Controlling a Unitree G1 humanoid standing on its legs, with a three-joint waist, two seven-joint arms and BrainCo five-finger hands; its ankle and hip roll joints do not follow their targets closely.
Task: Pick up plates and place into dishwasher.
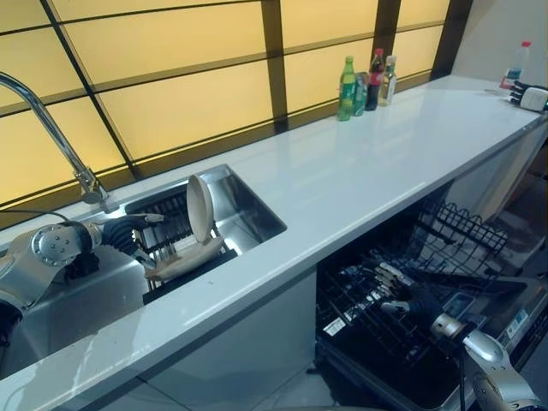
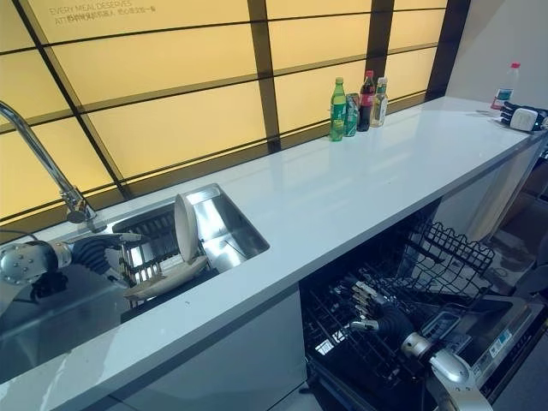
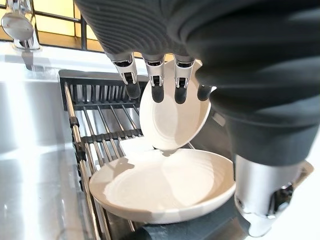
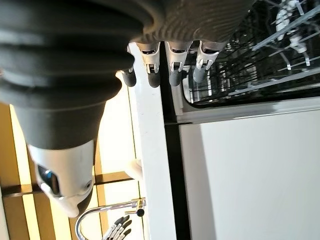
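Note:
Two cream plates sit in a black dish rack inside the sink. One plate stands upright; the other lies tilted in front of it. My left hand is down in the sink beside them, open, its straight fingers pointing at the upright plate's rim above the lying plate, holding nothing. My right hand hangs open and empty over the dishwasher's pulled-out lower rack, its fingers relaxed.
A curved faucet rises behind the steel sink. The white counter carries bottles at the back and small items at its far right. The dishwasher's upper rack sticks out under the counter.

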